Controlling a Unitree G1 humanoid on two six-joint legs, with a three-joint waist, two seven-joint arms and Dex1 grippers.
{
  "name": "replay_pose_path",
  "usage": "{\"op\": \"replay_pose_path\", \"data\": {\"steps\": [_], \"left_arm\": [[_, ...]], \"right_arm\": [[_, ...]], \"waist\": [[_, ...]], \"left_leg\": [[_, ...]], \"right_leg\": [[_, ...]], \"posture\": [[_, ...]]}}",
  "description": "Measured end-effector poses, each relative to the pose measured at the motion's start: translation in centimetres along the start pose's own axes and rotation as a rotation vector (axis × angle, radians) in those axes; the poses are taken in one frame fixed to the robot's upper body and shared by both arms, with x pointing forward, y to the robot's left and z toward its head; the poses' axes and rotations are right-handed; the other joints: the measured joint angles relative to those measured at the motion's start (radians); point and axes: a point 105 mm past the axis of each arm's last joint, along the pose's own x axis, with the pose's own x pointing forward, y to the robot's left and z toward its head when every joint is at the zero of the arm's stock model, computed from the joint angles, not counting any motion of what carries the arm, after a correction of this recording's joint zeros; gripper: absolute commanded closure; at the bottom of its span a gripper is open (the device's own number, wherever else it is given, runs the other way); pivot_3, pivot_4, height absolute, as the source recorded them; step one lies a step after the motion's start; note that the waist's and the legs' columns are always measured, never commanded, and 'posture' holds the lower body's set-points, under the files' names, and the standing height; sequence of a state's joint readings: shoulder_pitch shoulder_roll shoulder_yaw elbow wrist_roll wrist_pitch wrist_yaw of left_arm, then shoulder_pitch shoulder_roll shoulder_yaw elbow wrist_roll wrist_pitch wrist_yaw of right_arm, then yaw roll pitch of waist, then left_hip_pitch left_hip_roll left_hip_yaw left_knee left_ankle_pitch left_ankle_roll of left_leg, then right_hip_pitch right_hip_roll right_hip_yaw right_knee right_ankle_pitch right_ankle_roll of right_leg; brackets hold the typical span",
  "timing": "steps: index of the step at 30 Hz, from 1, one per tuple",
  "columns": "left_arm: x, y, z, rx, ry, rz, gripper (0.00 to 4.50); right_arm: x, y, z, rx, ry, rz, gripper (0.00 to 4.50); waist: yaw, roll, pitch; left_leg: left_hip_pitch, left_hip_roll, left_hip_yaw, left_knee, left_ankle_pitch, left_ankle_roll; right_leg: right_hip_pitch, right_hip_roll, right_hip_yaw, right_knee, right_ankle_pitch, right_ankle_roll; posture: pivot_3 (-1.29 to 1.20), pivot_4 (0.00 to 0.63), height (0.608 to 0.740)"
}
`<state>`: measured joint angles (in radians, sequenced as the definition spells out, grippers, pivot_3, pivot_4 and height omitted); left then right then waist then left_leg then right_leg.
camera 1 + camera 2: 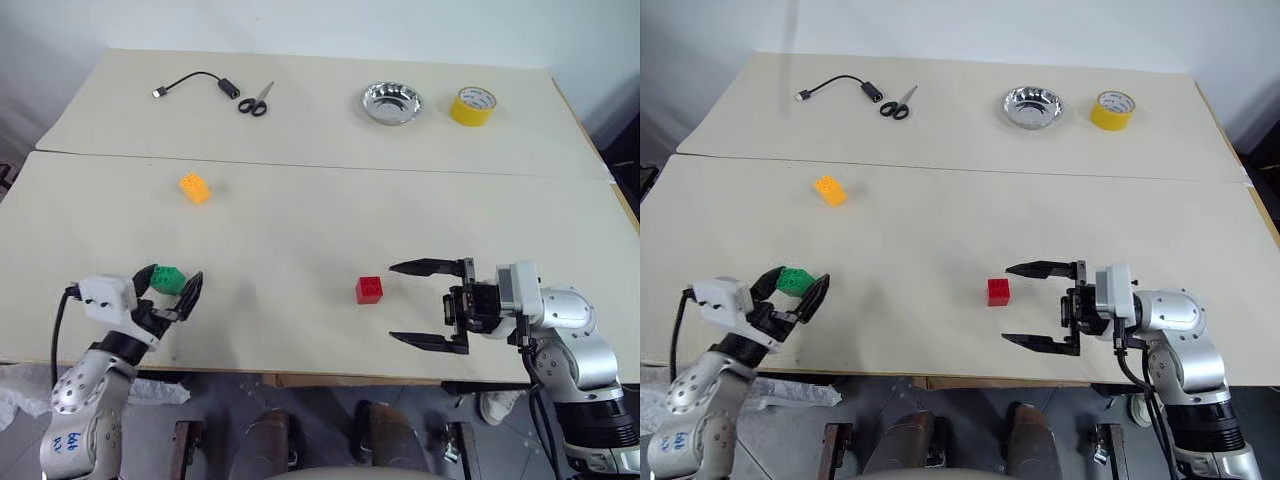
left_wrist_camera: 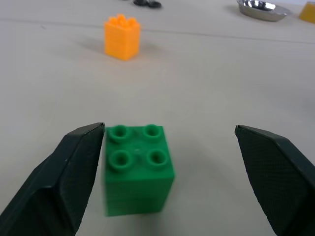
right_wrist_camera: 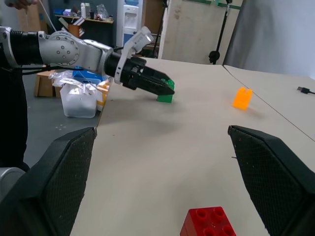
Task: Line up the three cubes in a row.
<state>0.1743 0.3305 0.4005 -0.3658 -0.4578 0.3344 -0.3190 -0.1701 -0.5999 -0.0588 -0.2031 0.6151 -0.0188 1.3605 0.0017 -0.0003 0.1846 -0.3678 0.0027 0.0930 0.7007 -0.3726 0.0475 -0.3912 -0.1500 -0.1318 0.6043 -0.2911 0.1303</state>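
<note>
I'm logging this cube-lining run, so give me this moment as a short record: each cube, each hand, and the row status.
green cube: near table edge, between the left hand's fingers, one finger against its side
left hand: open around the green cube, not clamped
red cube: on the table, just in front of the right hand
right hand: open wide, holding nothing
orange-yellow cube: alone, farther back on the left
row: not yet formed

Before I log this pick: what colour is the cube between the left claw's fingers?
Green, clearest in the left wrist view.
</note>
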Motion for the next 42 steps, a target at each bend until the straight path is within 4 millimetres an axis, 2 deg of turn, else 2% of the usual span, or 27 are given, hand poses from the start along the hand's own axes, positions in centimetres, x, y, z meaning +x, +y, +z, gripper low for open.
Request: {"op": "replay_pose_path", "data": {"steps": [2,5,7,11,16,19,22,24,26,30,39,42], "left_arm": [[-0.2,0.2,-0.6,-0.010,0.039,0.018,1.41],[-1.0,0.6,-1.6,-0.001,0.111,0.026,2.42],[-1.1,0.7,-1.4,0.011,0.111,0.018,3.01],[-0.5,0.0,0.4,0.025,0.059,-0.112,3.02],[1.0,-2.9,6.0,0.167,-0.054,-0.615,3.02],[2.9,-5.5,7.5,0.285,-0.010,-0.935,3.02],[5.0,-8.6,6.3,0.399,0.086,-1.211,3.02],[6.3,-10.7,4.4,0.404,0.153,-1.330,3.02],[7.1,-11.8,2.4,0.411,0.212,-1.381,3.02],[8.0,-11.5,0.0,0.448,0.302,-1.397,3.02],[8.3,-11.2,-0.8,0.491,0.305,-1.420,3.02],[8.4,-11.0,-0.9,0.476,0.315,-1.407,2.02]], "right_arm": [[0.0,-0.1,0.0,0.001,0.001,-0.008,0.00],[-0.1,-0.1,-0.1,0.004,0.003,-0.027,0.00],[-0.2,-0.1,-0.2,0.010,0.006,-0.038,0.00],[-0.2,0.2,-0.3,0.009,0.015,-0.052,0.00],[-1.7,0.1,-0.4,0.010,0.066,-0.108,0.00],[-3.4,0.2,-0.7,0.017,0.117,-0.143,0.00],[-5.0,0.1,-1.0,0.012,0.162,-0.194,0.00],[-5.6,0.1,-0.9,0.000,0.179,-0.228,0.00],[-5.8,0.3,-1.0,0.002,0.190,-0.254,0.00],[-5.6,0.9,-0.8,-0.002,0.194,-0.287,0.00],[-5.2,1.2,-0.5,-0.017,0.196,-0.319,0.00],[-4.8,1.2,-0.5,-0.015,0.187,-0.302,0.00]], "waist": [[-0.003,0.000,0.000],[-0.002,0.000,0.000],[0.001,0.000,0.000],[0.012,0.000,0.000],[0.025,0.001,0.000],[0.030,0.002,-0.001],[0.025,0.003,-0.002],[0.022,0.003,-0.002],[0.011,0.002,-0.001],[-0.002,0.002,-0.001],[0.013,0.002,-0.001],[0.018,0.002,-0.001]], "left_leg": [[0.000,0.000,0.000,0.000,0.000,0.000],[0.000,0.001,0.001,0.000,0.000,0.000],[0.000,0.001,0.000,0.001,0.000,0.000],[0.000,0.000,0.000,0.001,0.000,0.000],[-0.001,0.000,0.001,0.002,0.000,0.000],[-0.001,-0.003,0.001,0.002,0.001,0.001],[0.000,-0.007,0.004,0.001,0.001,0.001],[-0.001,-0.007,0.005,0.000,0.001,0.001],[-0.001,-0.005,0.006,-0.001,0.001,0.000],[-0.001,-0.003,0.006,-0.001,0.002,-0.002],[-0.001,-0.001,0.005,0.002,0.002,0.000],[-0.001,-0.001,0.005,0.002,0.002,0.000]], "right_leg": [[0.000,0.000,0.000,0.000,0.000,0.000],[0.000,0.001,0.000,0.000,0.000,0.000],[0.000,0.001,0.000,0.000,0.000,0.000],[0.000,0.000,0.000,0.000,0.000,0.000],[0.000,0.000,0.000,0.001,0.000,0.000],[0.000,0.001,-0.001,0.002,0.000,0.000],[0.000,0.001,-0.001,0.001,0.000,0.001],[-0.001,0.002,-0.002,0.001,0.000,0.001],[-0.002,0.004,-0.003,0.000,0.000,0.002],[-0.003,0.005,-0.003,0.002,-0.001,0.001],[-0.002,0.001,-0.003,0.003,-0.001,0.002],[-0.002,0.001,-0.003,0.003,-0.001,0.002]], "posture": [[0.00,0.150,0.740],[0.00,0.150,0.740],[0.00,0.150,0.740],[0.00,0.150,0.740],[0.00,0.150,0.740],[0.00,0.150,0.740],[0.00,0.150,0.740],[0.00,0.150,0.740],[0.00,0.150,0.740],[0.00,0.150,0.740],[0.00,0.150,0.740],[0.00,0.150,0.740]]}}
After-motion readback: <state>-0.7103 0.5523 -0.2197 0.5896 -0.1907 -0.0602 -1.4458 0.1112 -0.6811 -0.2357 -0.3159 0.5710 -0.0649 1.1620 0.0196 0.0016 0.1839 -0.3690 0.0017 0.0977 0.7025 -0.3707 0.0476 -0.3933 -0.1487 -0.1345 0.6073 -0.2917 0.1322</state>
